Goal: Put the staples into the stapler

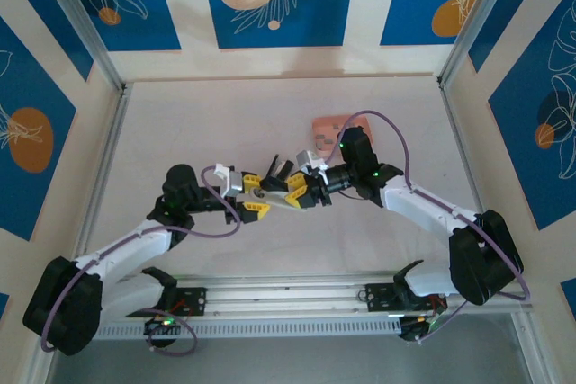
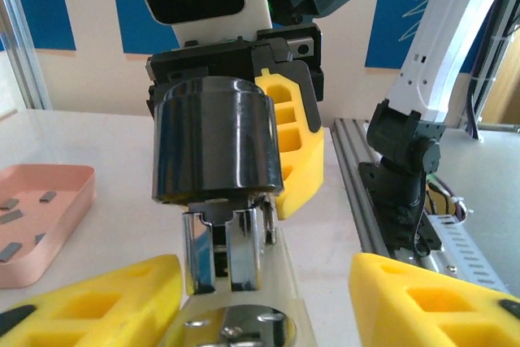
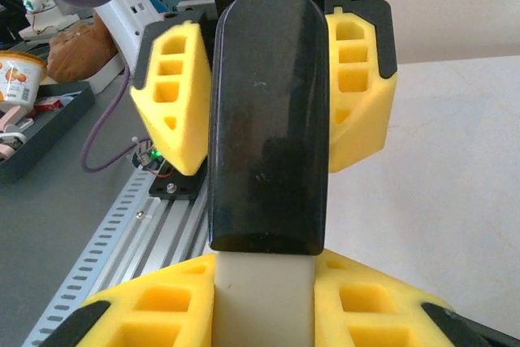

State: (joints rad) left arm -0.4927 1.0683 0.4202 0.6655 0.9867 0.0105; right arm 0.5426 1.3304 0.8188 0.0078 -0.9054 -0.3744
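Black-capped stapler with cream plastic base [image 2: 215, 144] is held at the centre of the white table [image 1: 225, 123], clenched in the right gripper [image 3: 264, 282]. The left gripper [image 2: 260, 274] straddles the base, jaws released, with a gap on one side.

Step judged: securing the stapler for opening. The next move calls for a square left grip.

Dull-grey metal staples [image 2: 18, 215] lie in the salmon-pink tray [image 2: 75, 201], at the back, just right of centre.

Both arms reach inward, wrists facing.
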